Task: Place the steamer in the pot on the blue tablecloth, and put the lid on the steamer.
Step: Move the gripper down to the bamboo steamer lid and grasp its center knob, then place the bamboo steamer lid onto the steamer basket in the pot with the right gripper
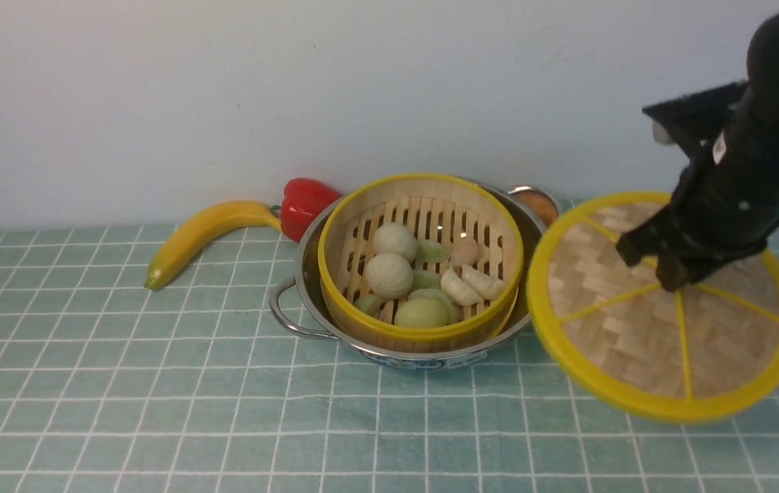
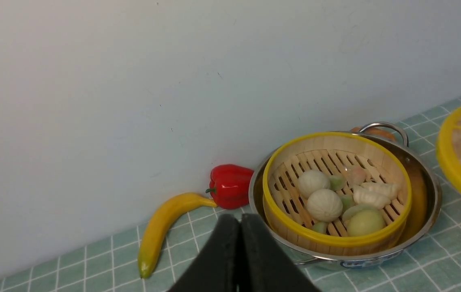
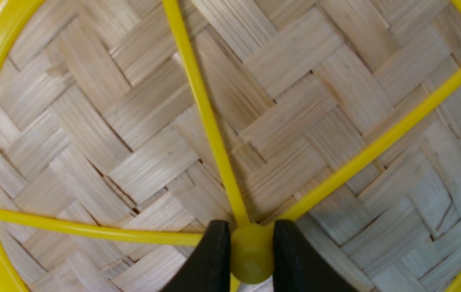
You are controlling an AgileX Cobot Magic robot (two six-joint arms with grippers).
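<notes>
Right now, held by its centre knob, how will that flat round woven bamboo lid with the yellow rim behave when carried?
Likely stiff: yellow rim and spokes brace the woven lid. Probably light, being thin weave. It may pivot or tilt, since the right gripper pinches only its small hub.

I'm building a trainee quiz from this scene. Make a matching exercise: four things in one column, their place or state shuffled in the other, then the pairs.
1. steamer
2. lid
3. banana
4. left end effector

A. shut, holding nothing
B. sitting inside the pot
C. gripped at its hub by the right end effector
D. lying on the blue tablecloth beside the red pepper

Pairs: 1-B, 2-C, 3-D, 4-A
</notes>
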